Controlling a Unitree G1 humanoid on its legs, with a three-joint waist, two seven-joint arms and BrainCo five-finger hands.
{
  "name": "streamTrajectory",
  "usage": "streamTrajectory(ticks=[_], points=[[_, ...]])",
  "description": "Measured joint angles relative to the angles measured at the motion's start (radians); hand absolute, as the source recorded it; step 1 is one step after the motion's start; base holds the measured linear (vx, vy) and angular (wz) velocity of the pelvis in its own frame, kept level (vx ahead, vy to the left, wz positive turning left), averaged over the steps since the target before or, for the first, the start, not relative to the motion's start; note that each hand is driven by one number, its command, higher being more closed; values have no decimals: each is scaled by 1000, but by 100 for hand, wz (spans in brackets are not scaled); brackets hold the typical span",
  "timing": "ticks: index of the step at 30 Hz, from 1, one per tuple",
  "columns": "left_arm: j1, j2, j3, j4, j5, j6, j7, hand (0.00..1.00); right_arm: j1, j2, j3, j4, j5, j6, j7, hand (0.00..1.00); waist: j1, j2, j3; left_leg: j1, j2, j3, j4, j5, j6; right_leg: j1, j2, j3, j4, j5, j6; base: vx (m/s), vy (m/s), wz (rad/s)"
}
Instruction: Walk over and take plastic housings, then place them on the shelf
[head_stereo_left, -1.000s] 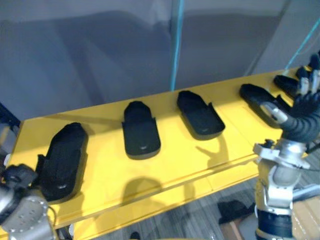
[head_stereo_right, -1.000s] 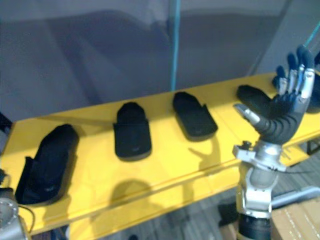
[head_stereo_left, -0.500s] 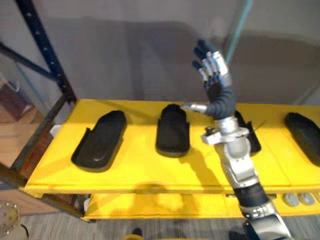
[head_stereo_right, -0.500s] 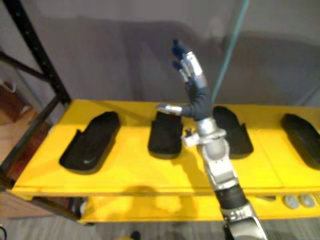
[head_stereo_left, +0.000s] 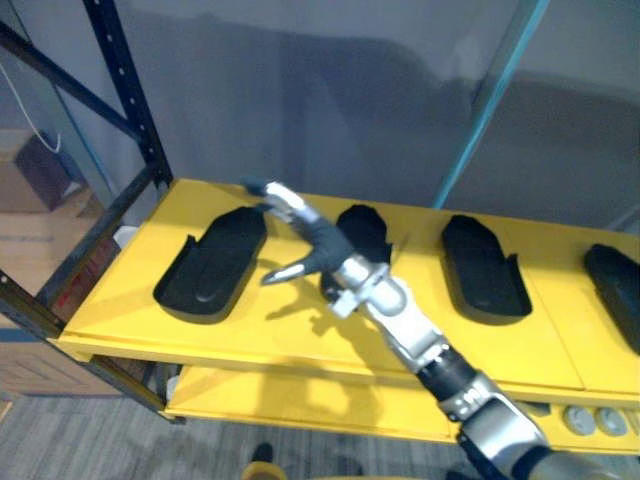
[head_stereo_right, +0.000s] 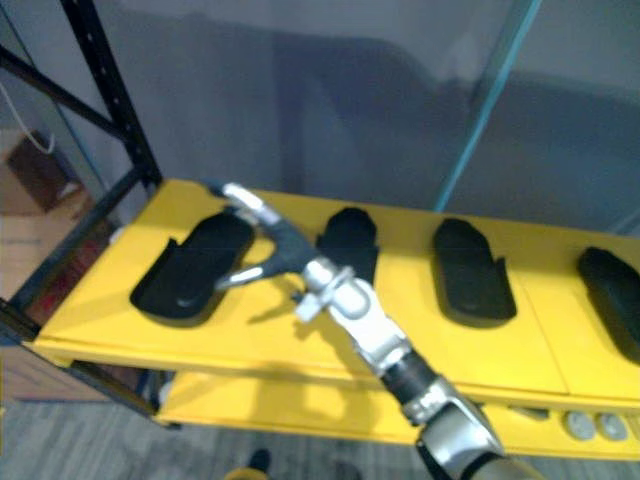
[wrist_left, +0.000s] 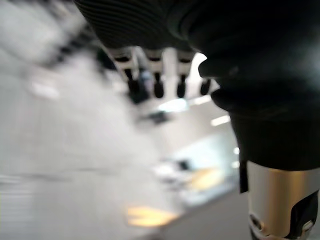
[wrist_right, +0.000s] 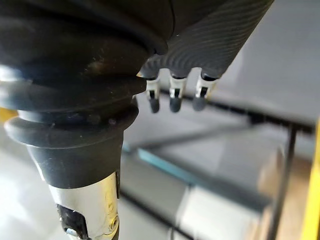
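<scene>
In the left eye view the right hand (head_stereo_left: 318, 250) is hovering low over the yellow shelf (head_stereo_left: 250, 330). Its fingers (head_stereo_left: 275, 195) are spread wide apart and its thumb is splayed toward the front edge, clasping nothing. The first housing (head_stereo_left: 210, 262) is lying just beside the fingertips, on the side away from the wrist; I cannot tell whether the tips are touching it. The second housing (head_stereo_left: 365, 228) is lying right behind the palm, partly hidden by it. The third housing (head_stereo_left: 483, 268) is sitting well off toward the wrist side, and the fourth housing (head_stereo_left: 615, 285) is lying farthest from the fingers. A black rack post (head_stereo_left: 125, 90) is standing beyond the fingertips. The right eye view is giving the same layout, with all four black pieces resting flat in a row and the open fingers arching over the gap between the first two. In the left wrist view the left hand (wrist_left: 157, 80) is hanging with its fingers straight and slightly apart, carrying nothing, against a background too blurred to read. In the right wrist view the right fingers are pointing out straight and empty. As I judge it, the danger is a sideways sweep. The splayed thumb or a fingertip could catch a raised wall of the first housing and nudge it toward the front edge, or the forearm could drag the second one askew.
</scene>
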Motion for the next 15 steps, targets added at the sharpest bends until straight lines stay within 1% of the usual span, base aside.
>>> streamTrajectory(ticks=[1, 2, 3, 4, 5, 6, 7, 8, 9, 10, 12, 14, 15], points=[[7, -36, 20, 49, -33, -3, -71, 0, -20, 25, 28, 21, 0, -1, 24, 0, 11, 3, 2, 4, 3, 2, 0, -6, -4, 2, 2, 4, 0, -3, -4, -25, -14, -5], [12, -52, 28, 75, -40, -4, -105, 0, -30, 37, 43, 30, -1, -1, 36, 0, 15, 4, 3, 7, 6, 3, 0, -10, -1, 4, 3, 6, 0, -5, -7, -34, -21, -13], [31, -85, 31, 127, -69, -4, -187, 0, -46, 66, 84, 35, -10, -1, 56, 0, 25, 9, 6, 15, 11, 10, 0, -12, -3, 6, 8, 15, 1, -12, -12, -49, -33, -14], [44, -111, 29, 161, -87, -4, -261, 0, -55, 87, 118, 36, -25, -2, 73, 0, 26, 13, 9, 15, 17, 12, 0, -13, -4, 9, 13, 17, 1, -15, -12, -56, -41, -11], [47, -125, 23, 173, -104, -5, -306, 0, -60, 100, 138, 39, -32, -2, 82, 0, 26, 15, 10, 15, 20, 12, 0, -13, -4, 8, 15, 16, 1, -17, -13, -56, -52, -1], [58, -144, 5, 197, -110, -4, -396, 0, -66, 122, 174, 49, -50, -2, 92, 0, 27, 18, 12, 15, 26, 12, 0, -13, -4, 6, 20, 14, 1, -26, -10, -48, -56, 8], [72, -160, -40, 203, -112, -2, -495, 0, -71, 145, 206, 68, -72, -1, 104, 0, 29, 21, 14, 14, 31, 12, 0, -13, -4, 6, 23, 9, 5, -33, -8, -36, -53, 9], [79, -163, -76, 207, -112, -1, -547, 0, -72, 155, 220, 76, -81, 0, 106, 0, 31, 21, 14, 14, 33, 12, 0, -13, -4, 6, 24, 7, 6, -34, -8, -11, -46, 9], [87, -167, -142, 208, -112, 2, -642, 0, -72, 172, 237, 83, -98, 0, 114, 0, 40, 23, 15, 12, 36, 12, 0, -12, -6, 6, 27, 5, 6, -36, -9, 21, -37, 6], [89, -169, -183, 212, -111, 4, -700, 0, -72, 187, 245, 93, -107, 0, 121, 0, 42, 24, 16, 12, 37, 11, 0, -11, -7, 5, 28, 2, 6, -37, -9, 34, -32, 7], [89, -176, -274, 218, -110, 14, -792, 0, -74, 219, 263, 124, -137, 1, 122, 0, 42, 32, 30, 14, 36, 6, 0, -7, -11, 10, 28, -5, 12, -37, -12, 56, -25, 9], [81, -178, -345, 217, -103, 40, -856, 0, -74, 230, 270, 157, -178, 1, 118, 0, 41, 36, 50, 14, 37, 3, 1, -1, -15, 10, 28, -7, 25, -36, -10, 58, -25, 5], [80, -178, -363, 217, -103, 49, -870, 0, -74, 230, 275, 167, -189, 1, 114, 0, 41, 37, 56, 15, 38, 3, 1, -1, -15, 10, 28, -7, 28, -36, -10, 45, -22, 3]])
